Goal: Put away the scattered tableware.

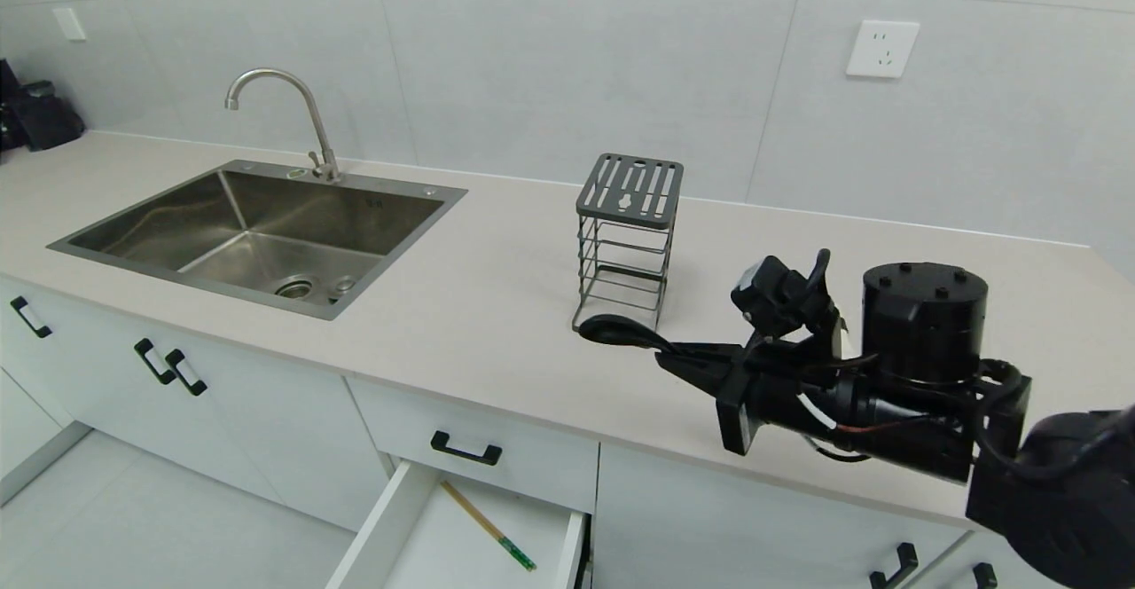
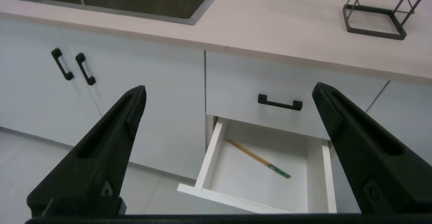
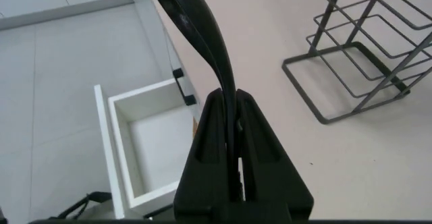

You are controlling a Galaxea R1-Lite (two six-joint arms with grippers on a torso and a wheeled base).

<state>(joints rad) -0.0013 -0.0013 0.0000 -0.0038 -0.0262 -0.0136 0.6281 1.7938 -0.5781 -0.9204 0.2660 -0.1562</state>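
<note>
A black spoon point(image 1: 612, 330) sticks out of my right gripper point(image 1: 687, 360), which is shut on its handle above the countertop's front edge, just in front of the wire rack point(image 1: 628, 234). From the right wrist the spoon point(image 3: 196, 21) runs out of the closed gripper point(image 3: 229, 101) beside the open white drawer point(image 3: 108, 143). That drawer point(image 1: 363, 527) is pulled out below the counter and holds a single chopstick point(image 1: 488, 525). My left gripper point(image 2: 229, 92) is open, out in front of the cabinets, facing the drawer point(image 2: 206, 163) and chopstick point(image 2: 260, 160).
A steel sink point(image 1: 177, 274) with a faucet point(image 1: 301, 110) sits at the counter's left. The wire rack point(image 2: 378, 11) stands mid-counter. Cabinet doors with black handles point(image 1: 168, 367) line the front. A wall socket point(image 1: 880, 48) is behind on the right.
</note>
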